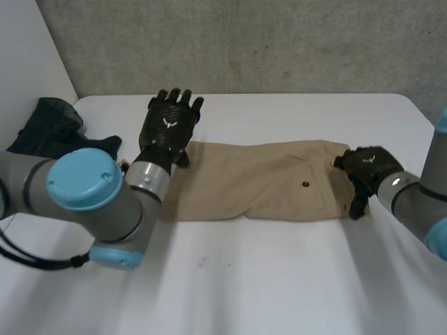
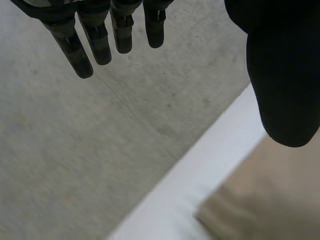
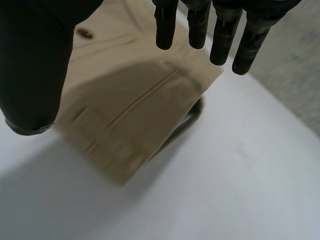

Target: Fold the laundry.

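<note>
Khaki trousers: folded lengthwise and lying flat across the middle of the white table, with the back pocket and its button facing up.
Left hand: I have it at the trousers' left end, fingers straight and the thumb well apart, nothing in my grasp.
Right hand: I have it at the waistband end, fingers straight, thumb spread wide, gripping nothing.
Dark garment: bunched at the table's far left corner, apart from the trousers.
</note>
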`<move>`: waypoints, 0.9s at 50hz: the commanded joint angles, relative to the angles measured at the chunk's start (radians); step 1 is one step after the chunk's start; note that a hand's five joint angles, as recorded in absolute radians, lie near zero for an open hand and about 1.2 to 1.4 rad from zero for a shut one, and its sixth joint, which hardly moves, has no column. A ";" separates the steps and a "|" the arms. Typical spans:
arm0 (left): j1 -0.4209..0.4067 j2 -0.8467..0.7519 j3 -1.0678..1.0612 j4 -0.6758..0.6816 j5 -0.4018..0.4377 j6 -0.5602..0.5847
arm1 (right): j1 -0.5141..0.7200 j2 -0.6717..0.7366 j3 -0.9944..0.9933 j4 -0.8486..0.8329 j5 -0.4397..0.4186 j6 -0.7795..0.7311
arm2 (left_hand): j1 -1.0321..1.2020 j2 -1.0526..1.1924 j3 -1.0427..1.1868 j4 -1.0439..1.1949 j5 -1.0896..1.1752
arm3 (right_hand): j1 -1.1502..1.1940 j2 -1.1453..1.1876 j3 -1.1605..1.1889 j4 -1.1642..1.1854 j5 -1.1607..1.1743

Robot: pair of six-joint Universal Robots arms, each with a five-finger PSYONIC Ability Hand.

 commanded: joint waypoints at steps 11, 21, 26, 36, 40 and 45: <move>0.001 0.041 -0.047 -0.159 0.003 -0.150 | -0.042 0.189 -0.002 -0.248 -0.006 0.004 | -0.019 -0.030 -0.038 -0.029 -0.051 | 1.189 1.172 1.176 1.156 1.148; 0.002 0.091 -0.071 -0.176 0.003 -0.148 | -0.178 0.004 0.049 -0.193 0.028 -0.083 | -0.019 -0.030 -0.038 -0.029 -0.051 | 1.189 1.172 1.176 1.156 1.148; 0.004 0.129 -0.097 -0.176 0.003 -0.148 | -0.227 -0.058 0.035 -0.110 0.046 -0.278 | -0.019 -0.030 -0.038 -0.029 -0.051 | 1.189 1.172 1.176 1.156 1.148; 0.008 0.146 -0.103 -0.174 0.003 -0.151 | -0.041 -0.067 -0.106 -0.104 0.083 -0.401 | -0.019 -0.030 -0.038 -0.029 -0.051 | 1.189 1.172 1.176 1.156 1.148; 0.008 0.146 -0.094 -0.173 -0.002 -0.151 | 0.105 -0.053 -0.132 -0.124 0.040 -0.404 | -0.019 -0.030 -0.038 -0.029 -0.051 | 1.189 1.172 1.176 1.156 1.148; 0.008 0.146 -0.071 -0.170 -0.003 -0.153 | 0.304 -0.015 -0.089 -0.169 -0.145 -0.424 | -0.019 -0.030 -0.038 -0.029 -0.051 | 1.189 1.172 1.176 1.156 1.148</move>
